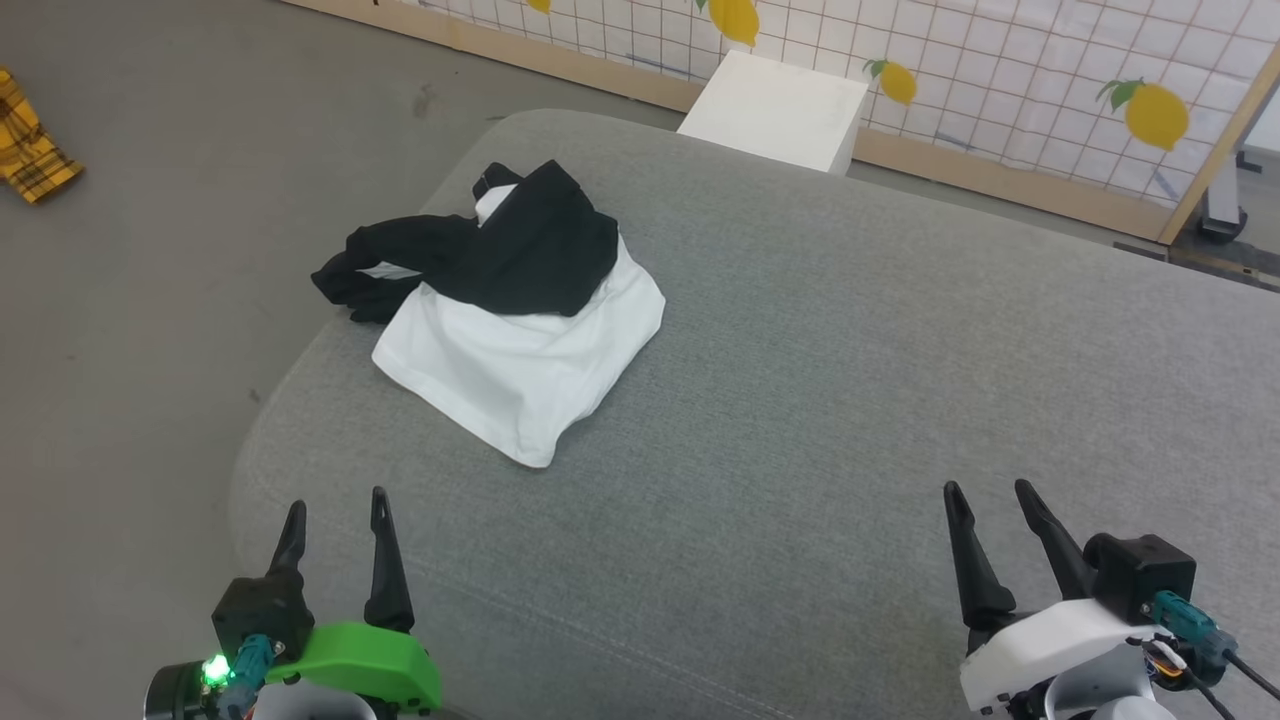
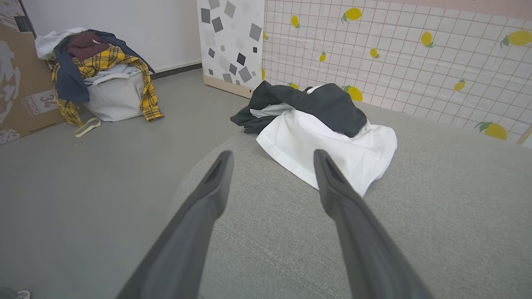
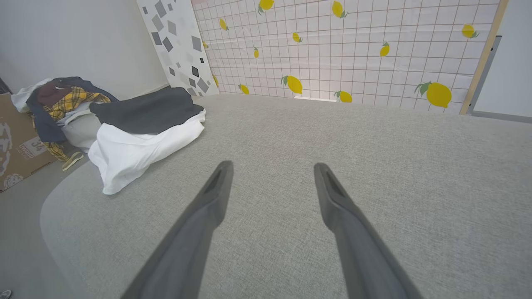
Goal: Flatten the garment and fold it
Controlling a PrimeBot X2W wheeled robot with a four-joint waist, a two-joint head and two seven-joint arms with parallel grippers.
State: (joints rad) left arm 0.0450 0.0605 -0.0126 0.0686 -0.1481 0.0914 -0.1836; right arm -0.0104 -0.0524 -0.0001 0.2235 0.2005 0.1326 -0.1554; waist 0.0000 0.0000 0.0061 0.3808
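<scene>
The garment (image 1: pixel 520 370) lies crumpled in a heap on the grey upholstered surface (image 1: pixel 850 400), near that surface's far left corner in the head view. The white body fabric forms the lower, nearer part of the heap. The black fabric is bunched on top and towards the far side. One black portion reaches the left edge of the surface. The chest print cannot be seen in the heap. The garment is neither flattened nor folded.

The left gripper (image 1: pixel 337 499) sits above the near left part of the surface, well apart from the garment. Its fingers (image 1: pixel 385 560) stand wide and hold nothing. In the left wrist view, the left gripper (image 2: pixel 273 152) points at the garment (image 2: pixel 328 145), with the white hem ahead of the fingertips.

The right gripper (image 1: pixel 986 486) sits above the near right part of the surface, further from the garment than the left one. Its fingers (image 1: pixel 970 560) also stand wide and hold nothing. In the right wrist view, the right gripper (image 3: pixel 274 163) faces bare grey fabric, with the garment (image 3: pixel 133 149) off to that view's left.

Beyond the surface stand a white box (image 1: pixel 780 105) and a lemon-print grid panel (image 1: pixel 1050 70). A yellow plaid cloth (image 1: pixel 30 145) hangs over a basket. The basket heaped with clothes (image 2: pixel 104 79) stands beside a cardboard box (image 2: pixel 20 91).
</scene>
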